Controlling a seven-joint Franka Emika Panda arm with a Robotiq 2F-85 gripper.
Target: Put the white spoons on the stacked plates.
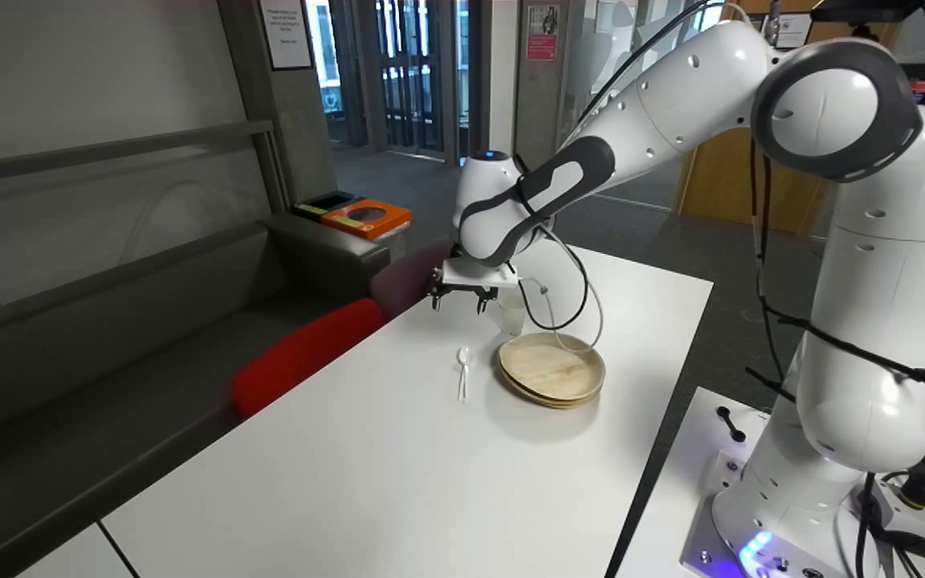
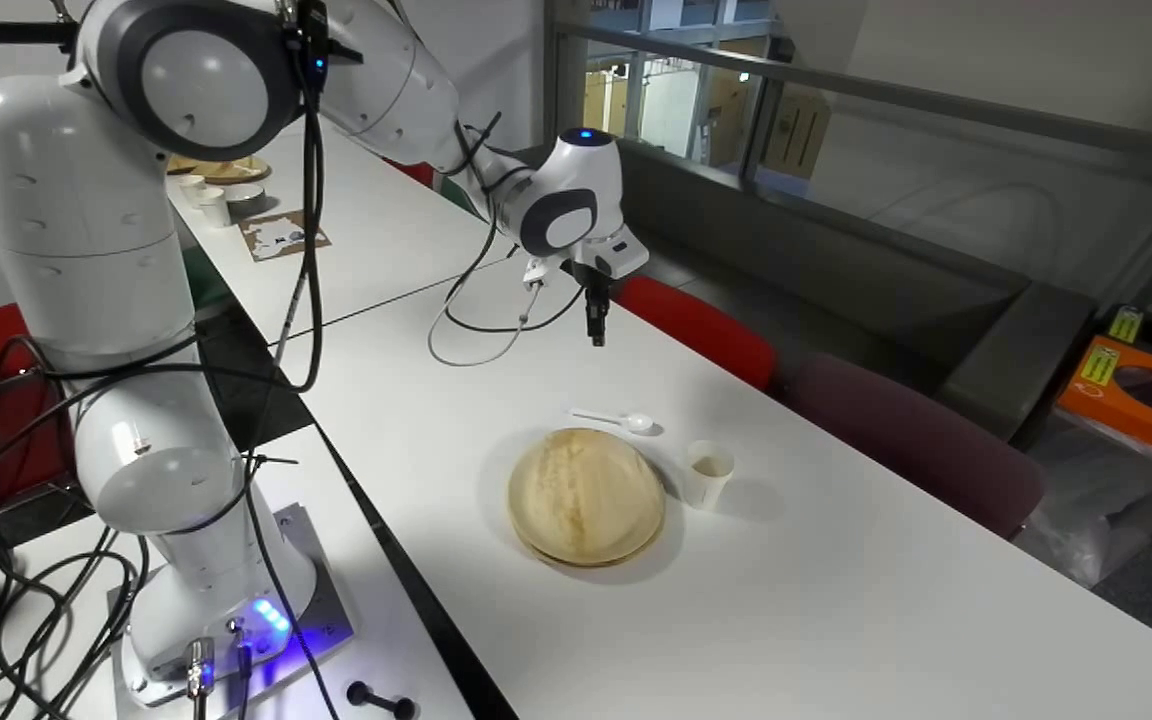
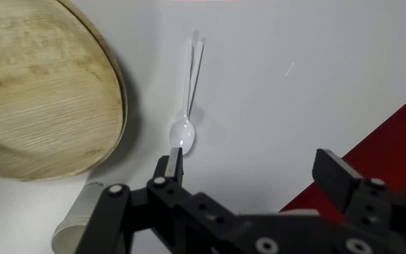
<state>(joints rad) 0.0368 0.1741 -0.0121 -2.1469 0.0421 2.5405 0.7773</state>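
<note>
Two white spoons lie together on the white table, their handles slightly splayed and one bowl over the other. They show in both exterior views (image 1: 463,359) (image 2: 639,424) and in the wrist view (image 3: 182,133). The stacked plates, round and wooden, stand beside the spoons in both exterior views (image 1: 552,366) (image 2: 586,495) and at the left of the wrist view (image 3: 48,91). The top plate bears nothing. My gripper (image 1: 459,307) is open and empty above the table (image 2: 596,340). In the wrist view its fingers (image 3: 250,153) are wide apart, the left fingertip overlapping the spoon bowl's edge in the picture.
A pale cup (image 2: 707,476) stands close to the plates and spoons, also at the lower left of the wrist view (image 3: 78,215). A red chair (image 1: 310,353) and a purple chair (image 2: 906,440) line the table edge. Cables (image 1: 583,297) hang from the arm.
</note>
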